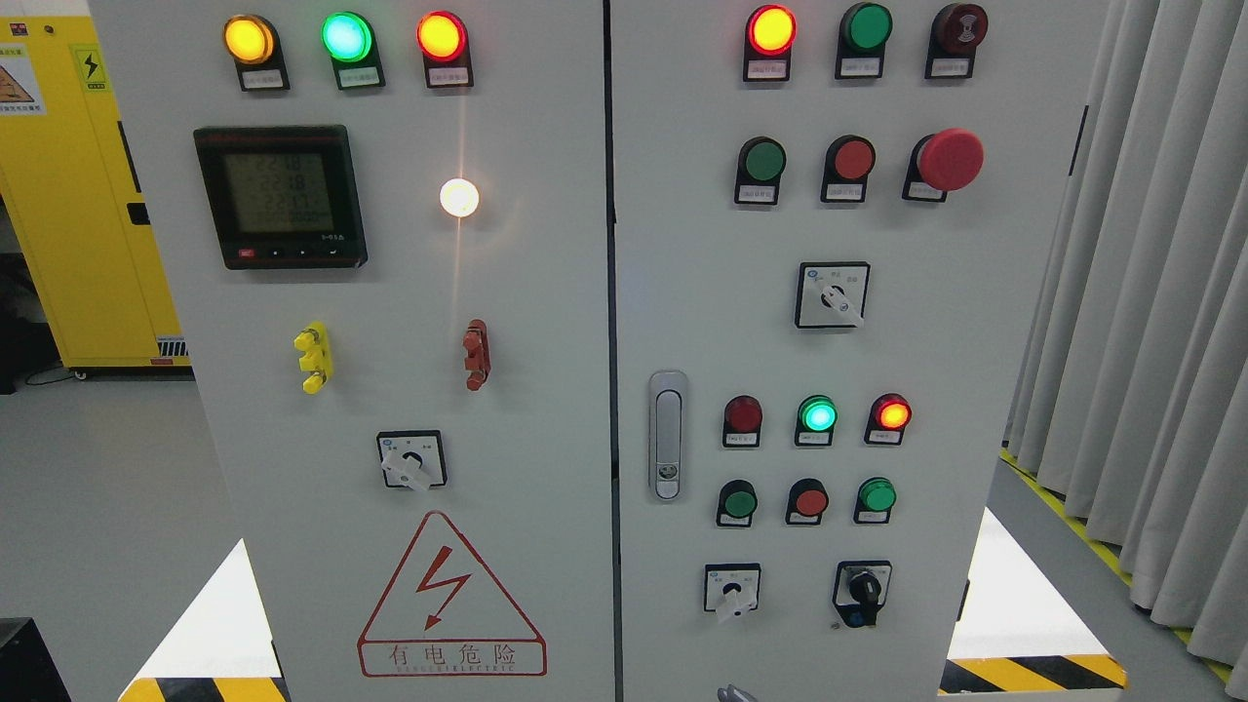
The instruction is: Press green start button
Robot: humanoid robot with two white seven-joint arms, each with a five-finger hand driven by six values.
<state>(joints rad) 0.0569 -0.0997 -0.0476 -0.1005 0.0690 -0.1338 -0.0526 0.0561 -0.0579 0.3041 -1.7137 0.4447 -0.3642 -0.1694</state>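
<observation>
Green and round, one push button (763, 161) sits high on the right door (975, 292) of the pale grey control cabinet in front of me. A red button (853, 158) is just beside it, and a large red mushroom stop (951, 159) comes after that. A second green button (740, 503) sits lower on the same door, next to a small red button (810, 501) and a green domed cap (877, 494). Each has a white label beneath it, but the print is too small to read, so I cannot tell which one is marked start. Above the lower row, a dark red lamp (743, 414) is unlit, a green lamp (817, 415) glows and a red lamp (891, 414) glows. White rotary switches (832, 294) and a black selector (863, 588) are also on this door, with a metal door latch (667, 434) near its left edge. The left door (546, 390) carries lit yellow, green and red lamps along its top and a black digital meter (281, 195) whose digits are too dim to read. It also has a bright white lamp (458, 198) and a red-outlined warning triangle (450, 595) with a lightning bolt and the words 有电危险. A yellow cabinet (78, 244) stands at the far left and grey curtains (1150, 292) hang at the right. Only a fingertip of my hands is in view, so I cannot tell how their fingers are set.
</observation>
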